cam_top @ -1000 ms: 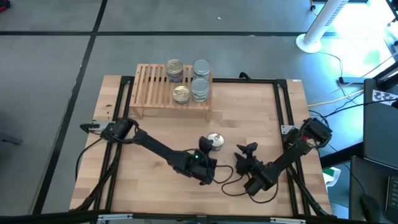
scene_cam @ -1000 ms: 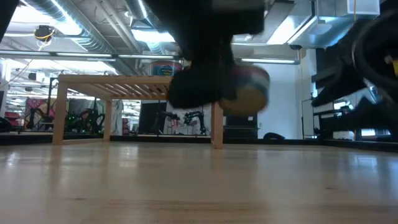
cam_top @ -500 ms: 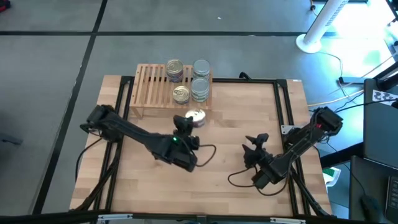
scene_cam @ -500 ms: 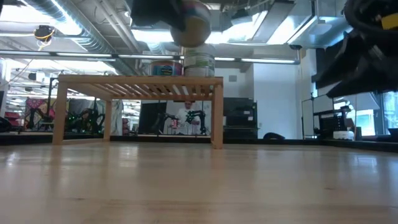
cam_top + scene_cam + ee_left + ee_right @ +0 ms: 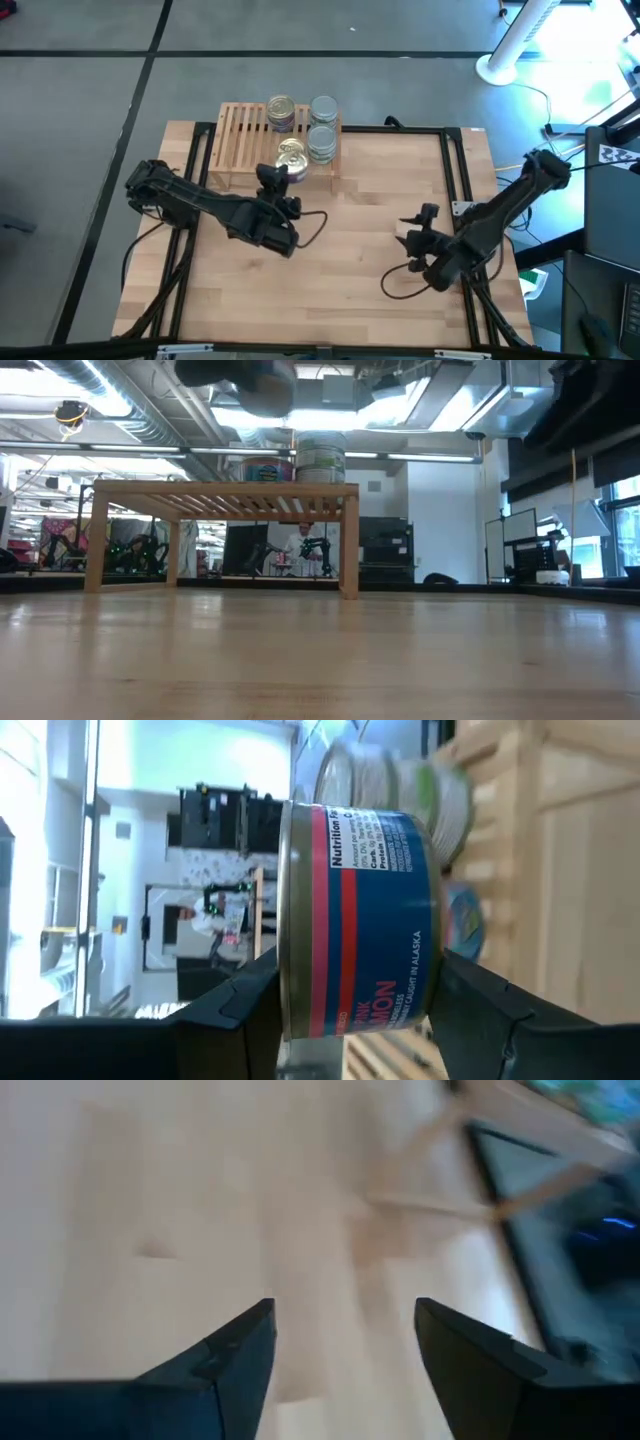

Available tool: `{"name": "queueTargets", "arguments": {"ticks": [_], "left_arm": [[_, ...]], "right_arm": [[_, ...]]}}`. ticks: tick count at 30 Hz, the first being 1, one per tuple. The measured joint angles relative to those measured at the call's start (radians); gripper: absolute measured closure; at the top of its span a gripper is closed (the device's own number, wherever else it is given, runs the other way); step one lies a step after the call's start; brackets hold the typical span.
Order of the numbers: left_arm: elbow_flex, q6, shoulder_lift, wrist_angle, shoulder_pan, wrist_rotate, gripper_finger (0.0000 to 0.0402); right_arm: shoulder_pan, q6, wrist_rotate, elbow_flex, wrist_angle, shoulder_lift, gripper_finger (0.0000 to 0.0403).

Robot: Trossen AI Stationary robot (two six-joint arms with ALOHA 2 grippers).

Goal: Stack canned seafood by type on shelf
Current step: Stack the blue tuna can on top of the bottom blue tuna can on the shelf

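The left claw [image 5: 355, 1010] is clamped across a salmon can [image 5: 355, 920], one dark finger on each flat end, so its jaws stand wide with the tin filling the gap. From above, the left claw [image 5: 272, 180] carries the can [image 5: 291, 152] over the front edge of the shelf [image 5: 240, 135], with a single gold-lidded can just beneath it.

My worry is the landing. If the can comes down off-centre on the gold-lidded can, it could slide off toward the counter [image 5: 350, 210] or nudge the silver-lidded cans [image 5: 322, 143] standing just beyond and to one side of the claw. Releasing too high would let it bounce. The fingers reaching past the can's rim could also catch the can below when they spread.

The can itself is a short round tin with a blue wrapper, a red band and white lettering, and a gold-toned rim. Further past the claw, a gold-lidded stack [image 5: 281, 112] and a silver one [image 5: 323, 108] sit at the back of the slats.

The right claw [image 5: 340, 1350] hangs well away over bare counter, fingers spread apart and holding nothing.
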Motion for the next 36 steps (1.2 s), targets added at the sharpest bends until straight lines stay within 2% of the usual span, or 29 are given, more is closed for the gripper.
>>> {"name": "queueTargets", "arguments": {"ticks": [4,7,11,20,29,36], "left_arm": [[0.0,-0.072,-0.002,-0.092,0.048,0.001,0.0209],[0.0,-0.095,-0.002,-0.1,0.093,0.006,0.0209],[-0.01,-0.077,-0.002,-0.087,0.151,0.039,0.0209],[-0.067,-0.047,-0.001,-0.038,0.232,0.05,0.0209],[-0.114,0.142,0.0,0.156,0.26,0.079,0.0209],[-0.114,0.214,0.0,0.18,0.275,0.085,0.0209]], "right_arm": [[-0.065,-0.273,-0.143,0.0,0.167,-0.108,0.0164],[-0.135,-0.471,-0.239,0.0,0.267,-0.168,0.0164],[-0.245,-0.623,-0.354,0.0,0.297,-0.226,0.0164],[-0.482,-0.725,-0.561,-0.05,0.299,-0.376,0.0164],[-0.619,-0.728,-0.608,-0.146,0.323,-0.514,0.0164],[-0.647,-0.737,-0.645,-0.176,0.345,-0.567,0.0164]]}}
